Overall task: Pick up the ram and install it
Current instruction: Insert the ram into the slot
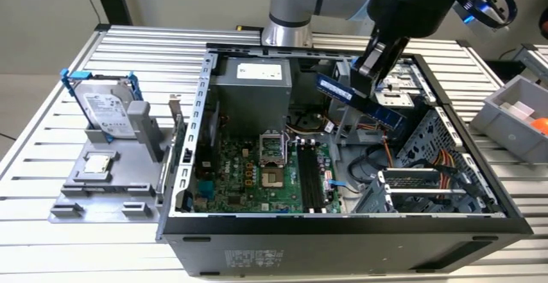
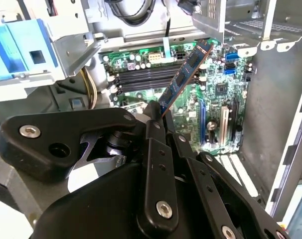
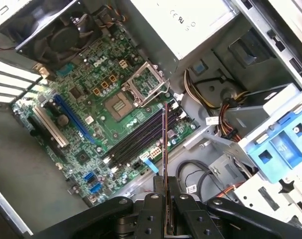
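From where I stand, the gripper (image 1: 363, 71) hangs over the open computer case (image 1: 342, 244), its jaws clamped on the middle of the ram (image 1: 381, 111). In the exterior view the blue stick slants in the air, up at about one o'clock from the motherboard (image 1: 248, 174) and clear of it. The first wrist view shows the ram (image 3: 164, 144) edge-on, a thin line running out from the gripper (image 3: 165, 186) above the empty memory slots (image 3: 136, 137) and not touching them. The second wrist view shows instead its flat face, with dark chips on blue board (image 2: 183, 79), tilted away from the gripper (image 2: 153, 113) over those slots (image 2: 146, 74). The exterior view also takes in what lies outside the case on the table (image 1: 51, 71): at about nine o'clock from it stands the hard drive (image 1: 107, 110) in its blue-handled frame, with the small processor chip (image 1: 97, 163) just below.
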